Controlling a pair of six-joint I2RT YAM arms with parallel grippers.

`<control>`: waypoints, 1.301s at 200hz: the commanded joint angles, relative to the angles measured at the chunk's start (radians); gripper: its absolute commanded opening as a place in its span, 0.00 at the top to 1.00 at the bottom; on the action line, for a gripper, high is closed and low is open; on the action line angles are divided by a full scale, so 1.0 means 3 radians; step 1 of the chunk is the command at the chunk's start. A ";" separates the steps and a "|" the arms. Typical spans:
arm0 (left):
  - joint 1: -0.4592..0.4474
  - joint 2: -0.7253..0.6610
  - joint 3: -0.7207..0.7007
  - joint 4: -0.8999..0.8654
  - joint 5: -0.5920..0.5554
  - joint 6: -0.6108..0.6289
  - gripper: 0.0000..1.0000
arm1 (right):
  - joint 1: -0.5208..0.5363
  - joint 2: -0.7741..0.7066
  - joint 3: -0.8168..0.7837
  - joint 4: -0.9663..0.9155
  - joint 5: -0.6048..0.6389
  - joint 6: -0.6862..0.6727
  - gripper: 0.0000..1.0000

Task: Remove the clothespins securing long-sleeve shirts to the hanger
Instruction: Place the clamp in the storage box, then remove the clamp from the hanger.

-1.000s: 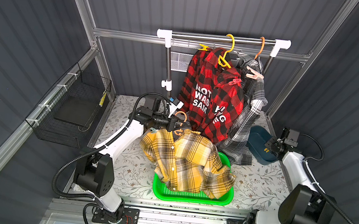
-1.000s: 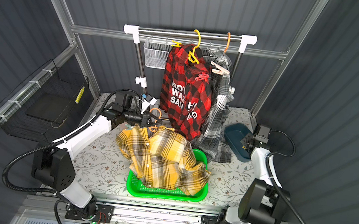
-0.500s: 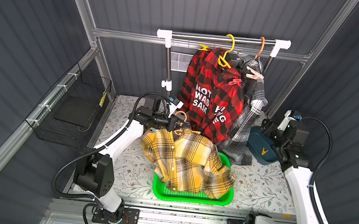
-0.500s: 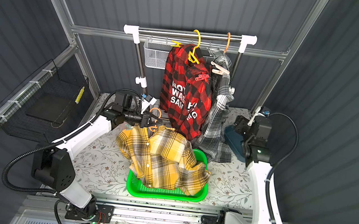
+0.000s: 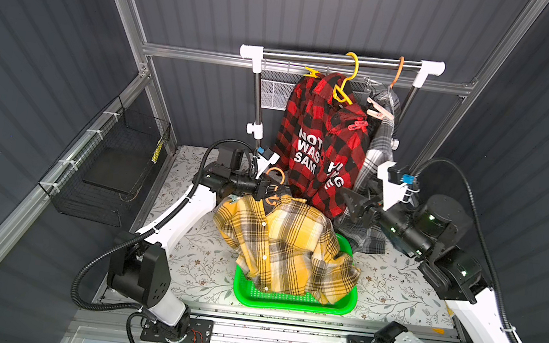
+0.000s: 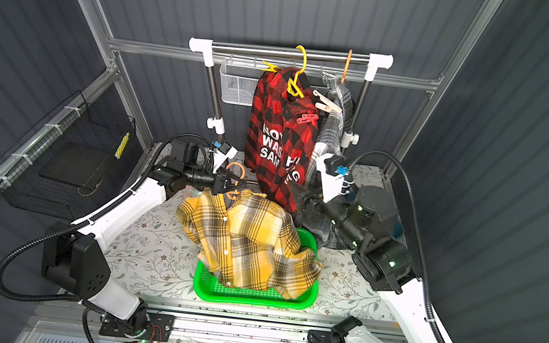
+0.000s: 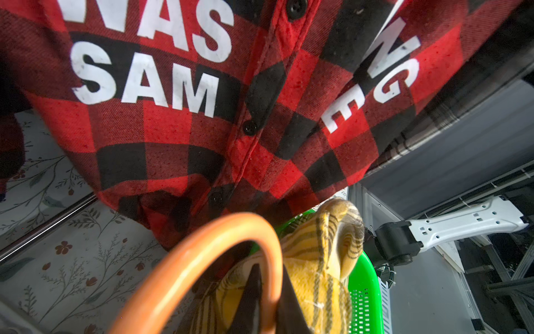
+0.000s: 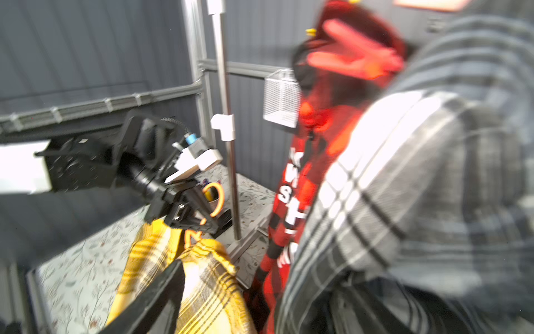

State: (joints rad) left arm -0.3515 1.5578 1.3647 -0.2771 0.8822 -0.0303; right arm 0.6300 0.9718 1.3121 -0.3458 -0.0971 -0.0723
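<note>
My left gripper (image 5: 268, 191) (image 7: 267, 295) is shut on the hook of an orange hanger (image 5: 276, 176) (image 7: 202, 260). The yellow-and-black shirt (image 5: 285, 242) hangs from it over the basket, with a pale blue clothespin (image 5: 232, 198) at its shoulder. On the rail hang the red-and-black shirt (image 5: 316, 142) and the grey plaid shirt (image 5: 377, 146). A yellow clothespin (image 5: 311, 73), a red one (image 5: 358, 125) and a salmon-pink one (image 5: 378, 109) sit on them. My right gripper (image 5: 351, 204) (image 6: 295, 196) is open beside the middle of the hanging shirts, holding nothing.
A green basket (image 5: 292, 299) stands on the floral table under the yellow shirt. A black wire basket (image 5: 111, 165) hangs on the left wall. A white mesh basket (image 6: 237, 84) hangs below the rail (image 5: 303, 53). The rack's posts flank the shirts.
My right arm has lifted from the table's right edge and swung in toward the hanging shirts, and its jaws have opened. The left arm and the yellow shirt have not moved.
</note>
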 commanded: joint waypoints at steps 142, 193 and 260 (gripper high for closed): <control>0.0027 -0.0471 -0.0241 0.0246 0.0180 0.0173 1.00 | 0.0262 0.1307 0.0602 -0.1223 -0.0201 -0.0293 0.22; 0.0026 -0.0562 -0.0308 0.0461 0.0354 0.0134 1.00 | 0.0262 0.1339 0.0498 -0.1199 -0.0293 -0.0209 0.28; 0.0028 -0.0677 -0.0458 0.0903 0.0399 -0.0037 1.00 | 0.0262 0.1241 0.0368 -0.1197 -0.0351 -0.0139 0.53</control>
State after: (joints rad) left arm -0.3515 1.3983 1.2438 -0.1043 0.9699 -0.0124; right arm 0.7097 1.3617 1.4414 -0.6781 -0.1822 -0.1322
